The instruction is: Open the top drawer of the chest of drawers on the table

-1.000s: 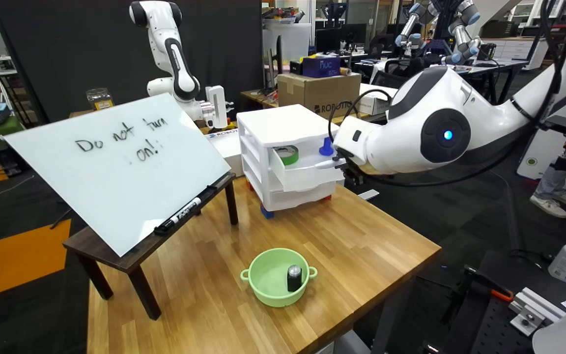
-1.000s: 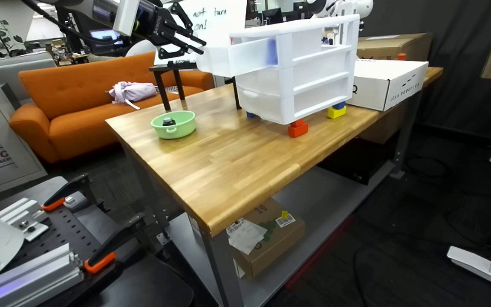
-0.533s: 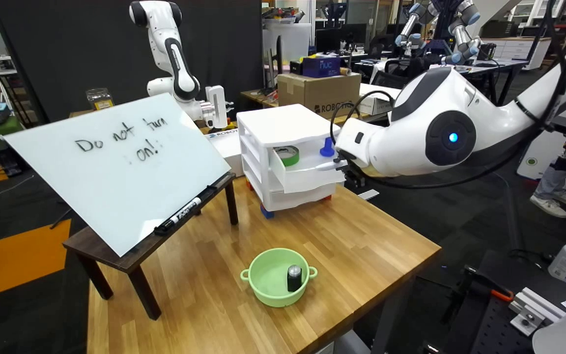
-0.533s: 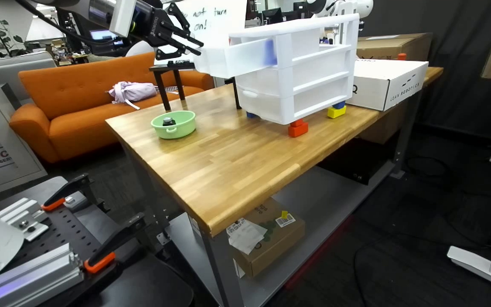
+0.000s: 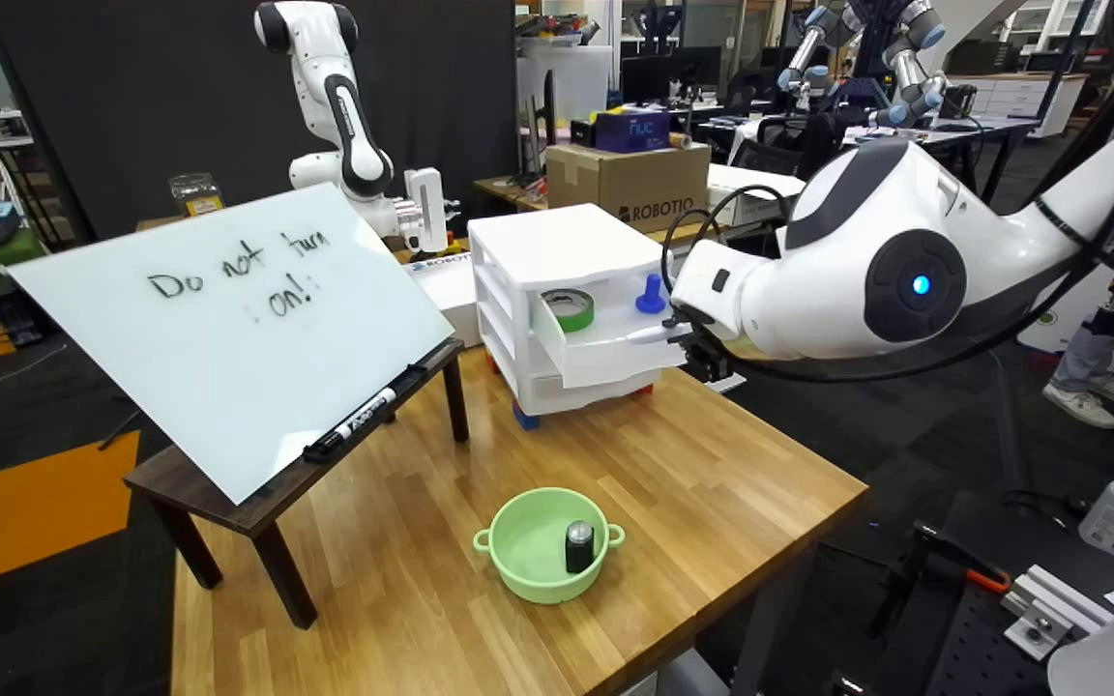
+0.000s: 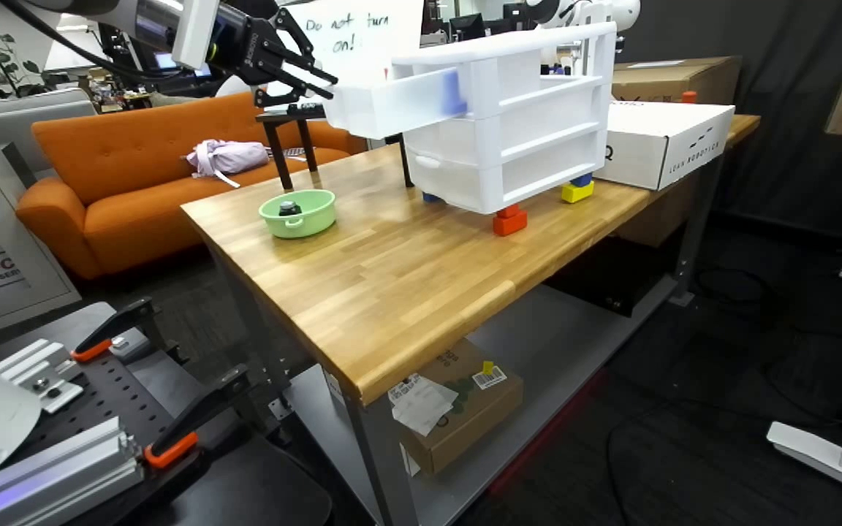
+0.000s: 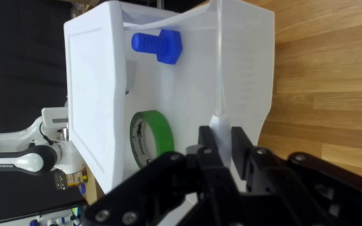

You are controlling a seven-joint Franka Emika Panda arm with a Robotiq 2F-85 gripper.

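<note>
My gripper [image 7: 221, 131] is clamped on the front edge of the top drawer [image 7: 247, 72], which juts from the chest of drawers [image 7: 93, 84]. In it, just in front of the chest, I see green tape [image 7: 162, 133] and a blue bolt [image 7: 168, 47]; beyond the chest, another Franka arm [image 7: 30, 161].

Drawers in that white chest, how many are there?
3, one above another: the top drawer, standing open; the middle drawer; and the bottom drawer, closest to the table.
</note>
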